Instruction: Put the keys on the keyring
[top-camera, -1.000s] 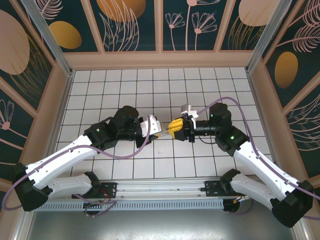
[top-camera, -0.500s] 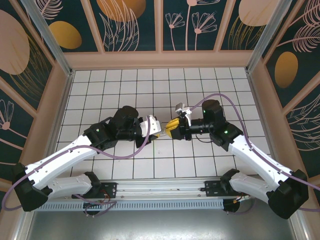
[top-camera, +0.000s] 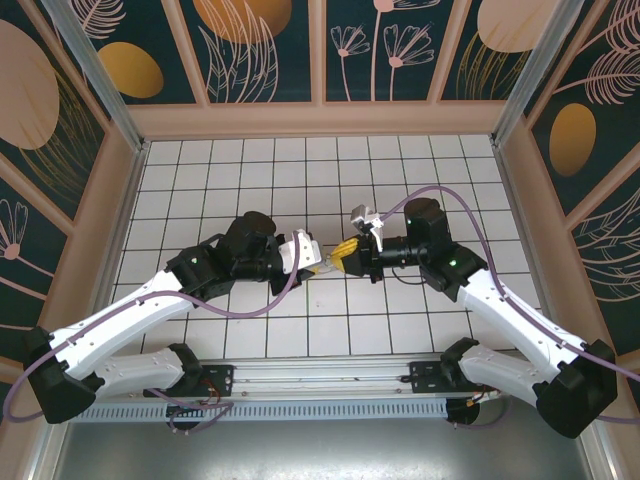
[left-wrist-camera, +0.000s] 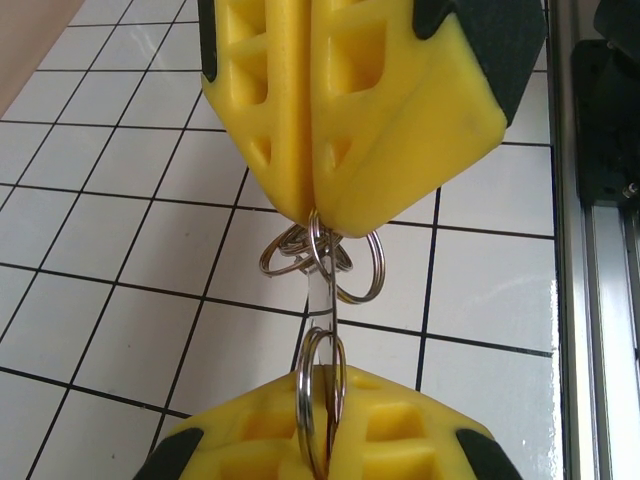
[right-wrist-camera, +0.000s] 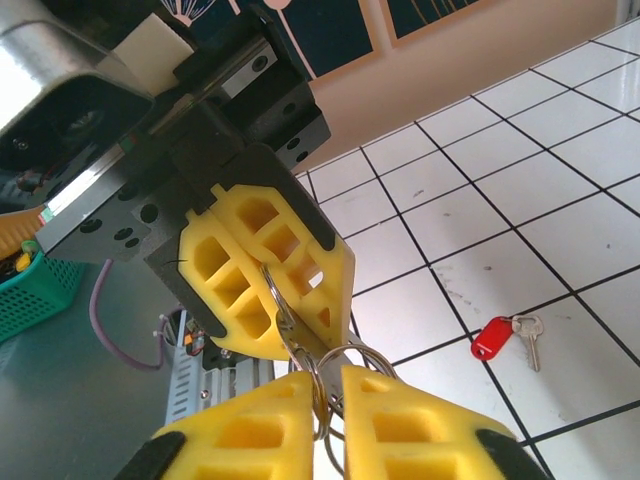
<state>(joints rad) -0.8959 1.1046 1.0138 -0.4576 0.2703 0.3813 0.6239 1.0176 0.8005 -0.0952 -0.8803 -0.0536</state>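
Just past the base rail (top-camera: 320, 372), the left gripper (left-wrist-camera: 322, 378) and right gripper (right-wrist-camera: 328, 378) meet tip to tip above the tiled table (top-camera: 400, 180). Each is pressed together on the keyring (left-wrist-camera: 320, 258), its silver loops strung between them. A pull from either arm could twist the thin rings or slip them free. Neither gripper is spare for the red key (right-wrist-camera: 490, 338) tag, which lies on the tiles apart from both, a small silver key (right-wrist-camera: 530, 332) beside it. Beyond, open tiles run to the tan walls (top-camera: 320, 120), leaving ample room.
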